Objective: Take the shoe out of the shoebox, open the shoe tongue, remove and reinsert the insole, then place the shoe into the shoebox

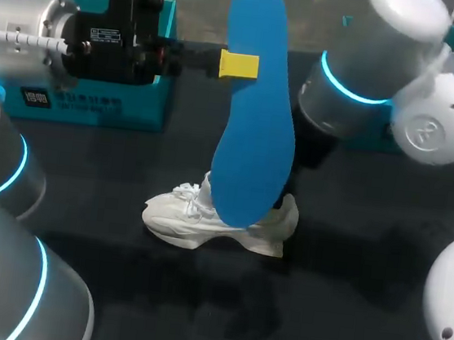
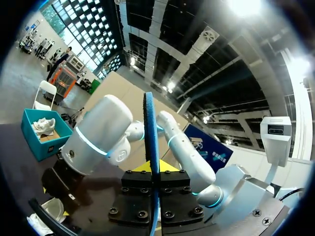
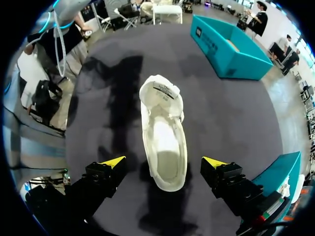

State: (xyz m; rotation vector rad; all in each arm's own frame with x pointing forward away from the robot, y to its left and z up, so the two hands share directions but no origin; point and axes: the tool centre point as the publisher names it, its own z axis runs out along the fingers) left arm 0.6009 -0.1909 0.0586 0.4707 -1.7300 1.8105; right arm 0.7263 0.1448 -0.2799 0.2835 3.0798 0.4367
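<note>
Table (image 1: 362, 276): shoe (image 3: 165, 142) label (image 3: 163, 89) unreadable; end effector (image 1: 239, 65) clamps insole (image 1: 249, 156).

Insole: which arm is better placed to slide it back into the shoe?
Left. The left tool is shut on the blue insole above the white shoe; the right tool hangs open over the shoe, empty.

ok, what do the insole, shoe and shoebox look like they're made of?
Insole: probably foam; thin, matte blue, keeps its shape upright.
Shoe: white fabric-like upper, soft matte look, laces; sole material unclear.
Shoebox: likely cardboard; thin straight teal walls, brownish inside.
</note>
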